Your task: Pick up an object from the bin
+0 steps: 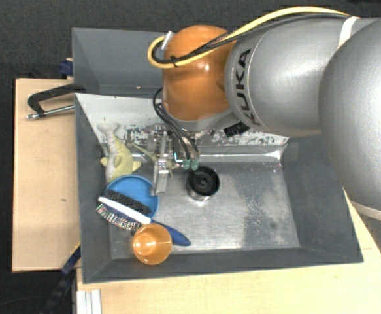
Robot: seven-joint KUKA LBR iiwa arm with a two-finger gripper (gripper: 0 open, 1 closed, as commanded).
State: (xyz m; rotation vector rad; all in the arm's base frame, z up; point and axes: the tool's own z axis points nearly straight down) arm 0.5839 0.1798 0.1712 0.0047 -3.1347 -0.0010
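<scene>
My gripper [161, 178] hangs low under the orange wrist cover, in the left middle of the bin. Its tip is at the upper right edge of a round blue disc [130, 193]. A black round knob-like thing [202, 182] lies just to the gripper's right on the bin floor. A pale yellow figure [117, 160] lies to its left against the left wall. Nothing shows as held.
A brush with black bristles [121, 212] lies across the blue disc's lower edge. An orange cup [152, 243] and the brush's blue handle [178, 238] rest by the front wall. The arm and its orange cover hide the back of the bin.
</scene>
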